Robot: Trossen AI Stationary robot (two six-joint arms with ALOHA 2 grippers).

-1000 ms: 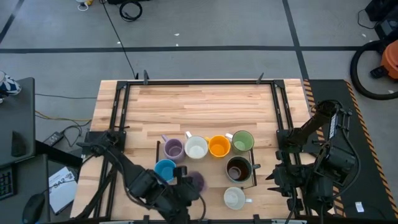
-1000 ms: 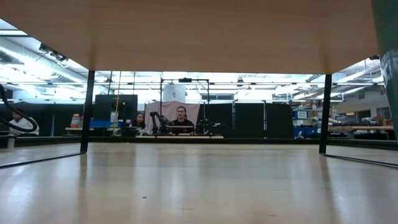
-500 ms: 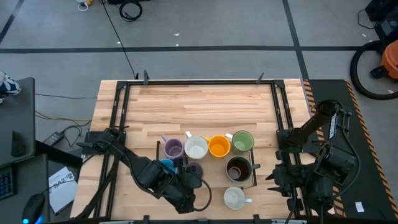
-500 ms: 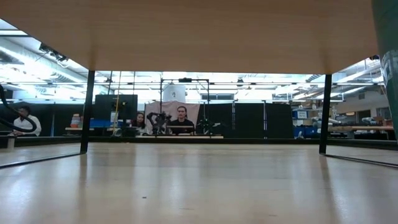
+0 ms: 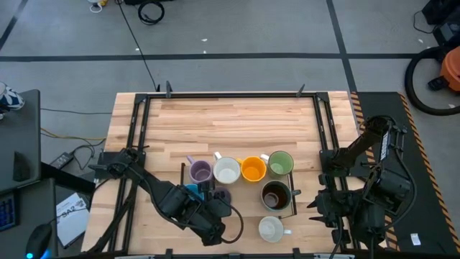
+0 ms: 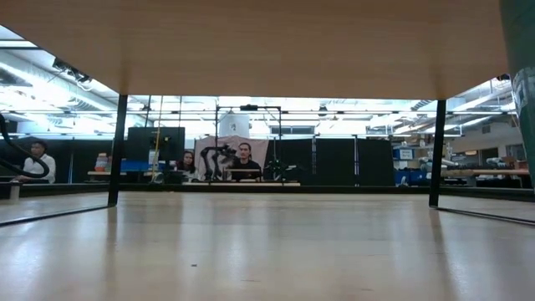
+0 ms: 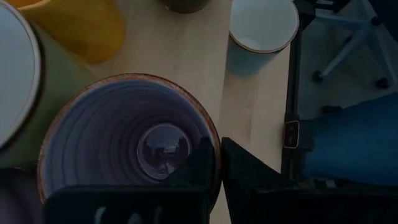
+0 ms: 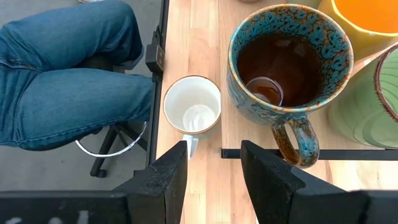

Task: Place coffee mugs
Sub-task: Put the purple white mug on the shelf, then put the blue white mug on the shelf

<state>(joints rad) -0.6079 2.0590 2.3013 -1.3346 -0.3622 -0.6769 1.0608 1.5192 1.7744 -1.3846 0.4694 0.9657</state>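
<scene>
Most of the coffee mugs sit clustered on a raised wooden shelf at the near middle of the pale butcher-block wooden table [image 5: 237, 119]. Back row, left to right from above: lavender-purple ceramic mug [image 5: 200, 172], white ceramic mug [image 5: 227, 171], orange ceramic mug [image 5: 253, 169], green ceramic mug [image 5: 280, 163]. In front of the green one stands the dark brown glazed mug with a mottled blue rim [image 5: 275, 195]; nearest the table's front edge, a second small white mug [image 5: 271, 229]. A light blue mug [image 5: 192, 190] shows only as a sliver beside the left arm.

Left gripper [image 5: 219, 205] is clenched over the rim of a second lavender-purple mug with a ribbed inside [image 7: 127, 146], one finger inside and one outside the wall, just in front of the back row.

Right gripper [image 8: 212, 163] is parked at the table's right front, fingers spread, holding nothing.

A person's blue-jeaned legs [image 8: 68, 71] show just off the table's edge.
</scene>
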